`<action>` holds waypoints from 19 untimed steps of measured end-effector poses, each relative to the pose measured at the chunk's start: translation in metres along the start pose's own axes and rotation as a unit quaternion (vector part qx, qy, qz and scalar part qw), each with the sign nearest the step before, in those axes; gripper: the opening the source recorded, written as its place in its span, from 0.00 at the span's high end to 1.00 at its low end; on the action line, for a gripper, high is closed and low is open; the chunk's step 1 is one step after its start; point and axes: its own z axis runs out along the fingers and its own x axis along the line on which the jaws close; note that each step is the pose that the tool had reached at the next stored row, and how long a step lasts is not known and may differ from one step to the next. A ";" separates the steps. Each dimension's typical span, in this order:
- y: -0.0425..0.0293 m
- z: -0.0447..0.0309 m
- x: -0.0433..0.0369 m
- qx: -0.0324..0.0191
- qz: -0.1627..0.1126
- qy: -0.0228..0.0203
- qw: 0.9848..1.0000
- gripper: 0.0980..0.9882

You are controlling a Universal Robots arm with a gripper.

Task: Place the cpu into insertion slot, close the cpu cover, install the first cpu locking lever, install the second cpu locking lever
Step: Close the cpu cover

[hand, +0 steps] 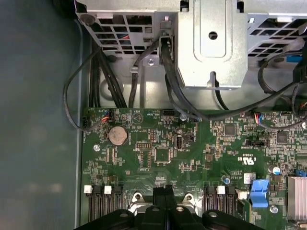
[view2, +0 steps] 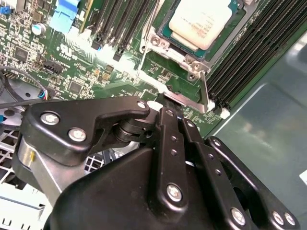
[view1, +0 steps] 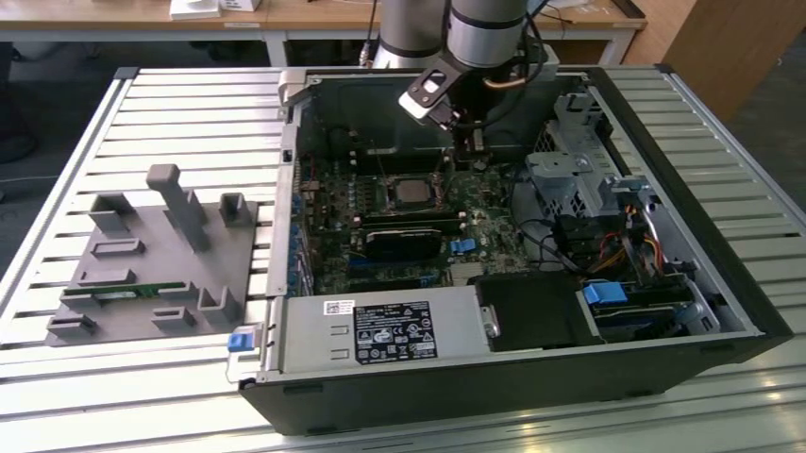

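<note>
Exterior view: the arm (view1: 485,28) reaches down into an open computer case (view1: 504,392) on the slatted surface (view1: 189,123). The jaws hang at about 2 o'clock from the cpu (view1: 410,192). The cpu already lies in its socket, at roughly 11 o'clock from the case's middle.

In the second wrist view the cpu cover (view2: 160,43) appears to lie down around the chip. The jaws look drawn together just beside a thin silvery locking lever (view2: 204,88) at the socket's edge. Whether they pinch it I cannot tell.

The main risk, as I judge it, is slippage. The lever is thin and probably sprung, so a shallow hold could let it snap back. A skewed push could drive the black fingertips (hand: 163,191) into the memory slots (view2: 249,52) or the small board parts beside the socket.

The case holds the motherboard (hand: 192,163), a power supply (view1: 377,330) at 6 o'clock, and a drive cage (view1: 567,179) with loose cables (view1: 605,250) at 3 o'clock. At 9 o'clock from the case, a grey fixture tray (view1: 139,316) holds a green memory strip (view1: 126,291) in one slot.
</note>
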 end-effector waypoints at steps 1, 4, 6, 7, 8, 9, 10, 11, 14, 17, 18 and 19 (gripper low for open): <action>-0.0009 0.0000 0.0000 0.000 0.000 0.000 1.000 0.99; -0.0033 -0.0001 0.0000 0.000 0.000 0.000 1.000 0.99; -0.0047 -0.0001 -0.0001 0.000 0.000 0.000 1.000 0.99; -0.0053 -0.0002 0.0000 0.000 0.000 0.000 1.000 0.99; -0.0059 -0.0002 -0.0001 0.000 0.000 0.000 1.000 0.99; -0.0065 -0.0002 -0.0001 0.000 0.000 0.000 1.000 0.99; -0.0070 -0.0002 -0.0001 0.000 0.000 0.000 1.000 0.99; -0.0076 -0.0002 -0.0001 0.000 0.000 0.000 1.000 0.99; -0.0097 -0.0003 -0.0001 0.000 0.000 0.000 1.000 0.99; -0.0129 -0.0004 -0.0001 0.000 0.000 0.000 1.000 0.99; -0.0141 -0.0004 -0.0001 0.000 0.000 0.000 1.000 0.99; -0.0154 -0.0004 -0.0001 0.000 0.000 0.000 1.000 0.99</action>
